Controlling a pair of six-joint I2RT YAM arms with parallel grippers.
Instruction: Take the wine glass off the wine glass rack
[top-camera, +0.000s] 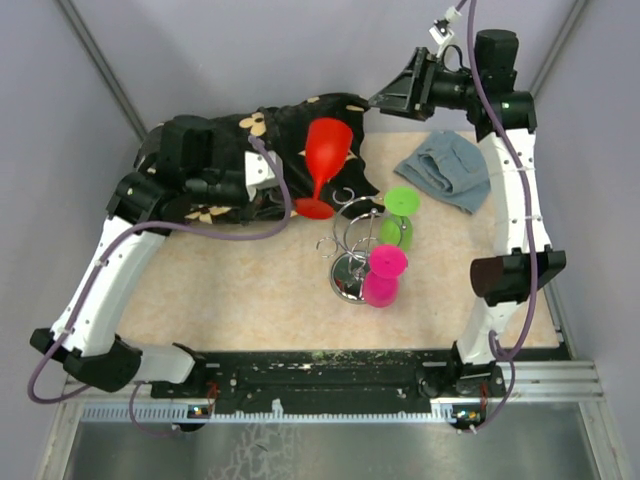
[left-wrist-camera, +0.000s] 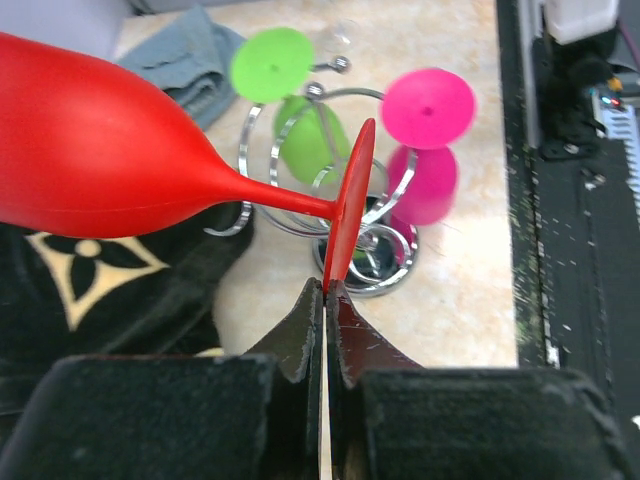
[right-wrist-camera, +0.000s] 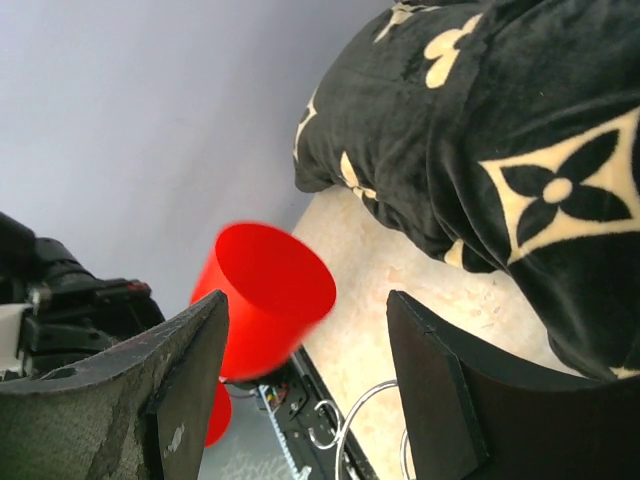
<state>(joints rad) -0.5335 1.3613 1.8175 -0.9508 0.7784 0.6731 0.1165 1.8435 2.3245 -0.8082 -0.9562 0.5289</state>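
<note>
Remote session, bimanual rig. Task: wine glass off the rack.

Scene, largest first: pale speckled worktop (top-camera: 200, 290). A black plush fabric with cream flower motifs (top-camera: 285, 125) is heaped at the rear left. A crumpled grey-blue cloth (top-camera: 450, 170) lies at the rear right. The shiny chrome wire wine glass rack (top-camera: 345, 242) stands near centre on its round base.

Glasses: the red plastic wine glass (top-camera: 327, 150) is in the air, rear-left of the rack, above the edge of the black fabric. A lime-green wine glass (top-camera: 400, 205) and a magenta wine glass (top-camera: 383, 275) hang foot-up on the rack's right side.

Left hand (left-wrist-camera: 326, 295): clenched on the rim of the red glass's foot, which sits edge-on between the fingertips. I see no rack wire around the stem from the left wrist camera, and the loops sit behind the foot. I judge the glass free of the rack.

Key relation: the glass's long axis runs crosswise to the left hand's fingers, with the bowl out to their left and the foot at the tips. From overhead, the bowl points rearward and the foot toward the rack.

Right hand (right-wrist-camera: 305, 300): released, fingers spread, holding nothing. It sits well apart at the rear right and faces the open mouth of the red glass. The left arm is clearly the one holding the glass.

Judgement: what comes next is handing the glass over to the right hand. A rim pinch gives little hold against the bowl's leverage, so slow moves.
</note>
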